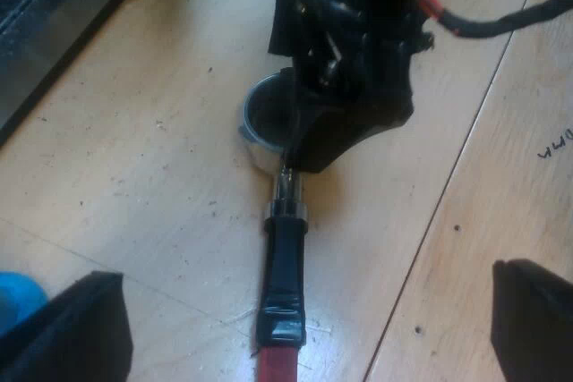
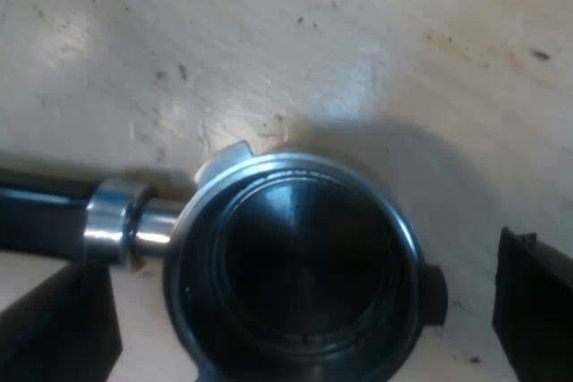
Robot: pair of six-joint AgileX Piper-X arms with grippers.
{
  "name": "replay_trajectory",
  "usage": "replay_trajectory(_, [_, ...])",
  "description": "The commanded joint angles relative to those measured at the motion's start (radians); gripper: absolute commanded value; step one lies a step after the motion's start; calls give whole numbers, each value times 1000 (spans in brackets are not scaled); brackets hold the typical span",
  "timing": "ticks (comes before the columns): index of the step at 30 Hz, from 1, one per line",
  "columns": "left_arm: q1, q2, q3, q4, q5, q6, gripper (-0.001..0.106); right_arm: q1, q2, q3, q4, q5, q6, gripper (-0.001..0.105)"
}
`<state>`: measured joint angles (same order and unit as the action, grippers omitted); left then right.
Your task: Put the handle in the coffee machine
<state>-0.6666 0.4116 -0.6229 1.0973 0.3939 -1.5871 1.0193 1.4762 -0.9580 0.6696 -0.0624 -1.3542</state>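
Holder position: flat on the worktop, cup opening upward, beside a seam between two boards. Cup: round, with a polished metal rim, a dark smooth inside and small lugs on its outer wall. A bright metal collar joins it to a straight, glossy black handle with a red end. Right hand: directly over the cup, fingers spread wide, one on each side, clear of the rim. Left hand: above the handle, fingers spread wide, gripping nothing. Worktop: pale matt wood with dark specks and scratches. Blue object beside one left finger; identity unclear.
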Motion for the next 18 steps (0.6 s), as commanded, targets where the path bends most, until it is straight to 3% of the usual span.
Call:
replay_trajectory(1, [-5,-5,-3,-4,8,-1,83,-4,24,-5,-16,-3,-11,86])
replay_trajectory(18, [-5,-5,-3,-4,8,-1,83,-16,105,-5,-45,-3,12,86])
